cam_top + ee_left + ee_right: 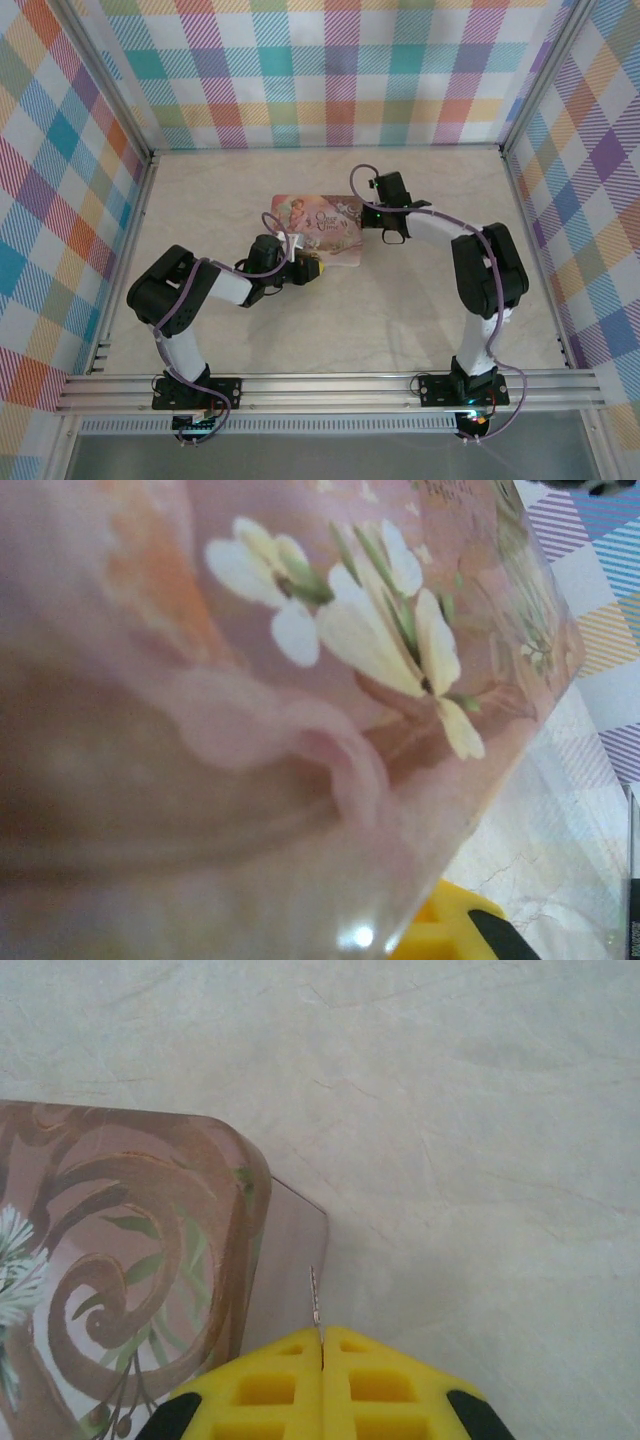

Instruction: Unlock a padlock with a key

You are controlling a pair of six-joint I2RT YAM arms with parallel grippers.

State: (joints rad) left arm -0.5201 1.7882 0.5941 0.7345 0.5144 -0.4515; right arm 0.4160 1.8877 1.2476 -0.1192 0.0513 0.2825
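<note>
**A:** How far along is the unlocking?

**B:** Barely begun, by the look of it. A pink flowered tin (325, 222) lies flat about the middle of the bench (430, 320), and both arms are at the tin rather than at any lock. Nothing reads as opened.

**A:** Where are the padlock and the key, then?

**B:** The key is in the right claw. Where the padlock is cannot be told. It may be under or inside the tin, but that is only a guess.

**A:** And the left claw?

**B:** The left claw (303, 268) sits at the tin's near edge, toward its left corner. Its camera is so close to the painted lid that one cannot tell whether the fingers clamp the rim or merely lie beside it.

**A:** The right claw?

**B:** The right claw (322, 1345) is clenched tight at the tin's right end, its yellow fingertips meeting just beside the rounded corner. A thin pale sliver (316, 1295) pokes from the seam between them, the end of the key.

**A:** The count?

**B:** One tin, two claws, one key. The key is already found and held; inserting and turning look yet to be done.
</note>
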